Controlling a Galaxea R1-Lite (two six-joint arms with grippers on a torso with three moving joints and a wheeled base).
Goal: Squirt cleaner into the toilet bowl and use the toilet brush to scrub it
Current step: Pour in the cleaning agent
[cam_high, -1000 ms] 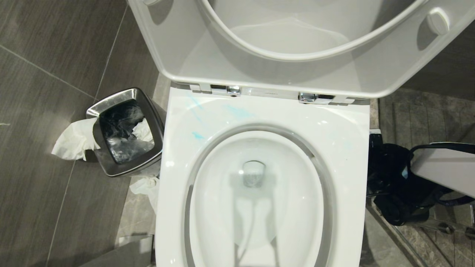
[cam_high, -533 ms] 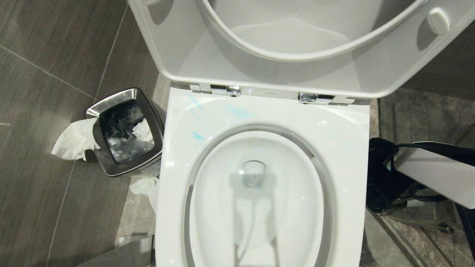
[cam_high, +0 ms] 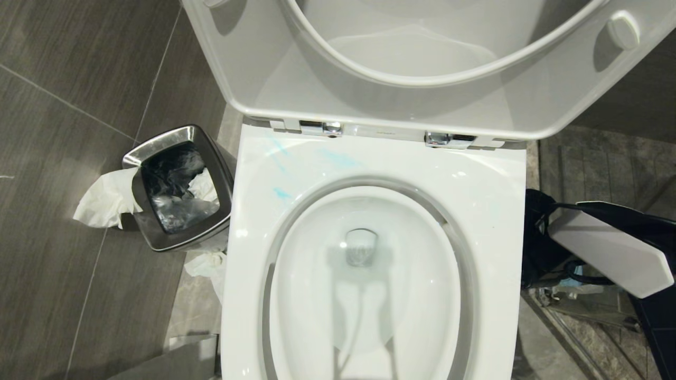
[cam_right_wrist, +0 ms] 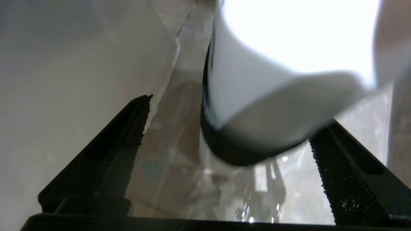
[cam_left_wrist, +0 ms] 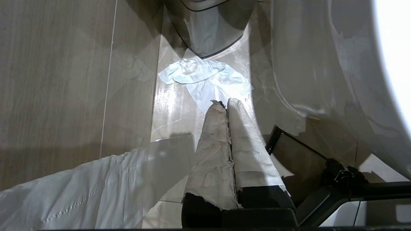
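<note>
Right tool (cam_right_wrist: 224,141) (jaws spread wide) hangs beside the toilet bowl (cam_high: 491,179).

The toilet bowl (cam_high: 491,221) is cut off at the head view's lower edge, its raised lid (cam_high: 264,79) at the top. The right hand (cam_right_wrist: 224,150) faces a blurred white-and-dark object (cam_right_wrist: 257,106) that cannot be identified.

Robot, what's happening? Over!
Left tool shut, parked by the floor. Right tool open beside the toilet bowl. Blue cleaner smeared on rim. Brush unseen.
</note>
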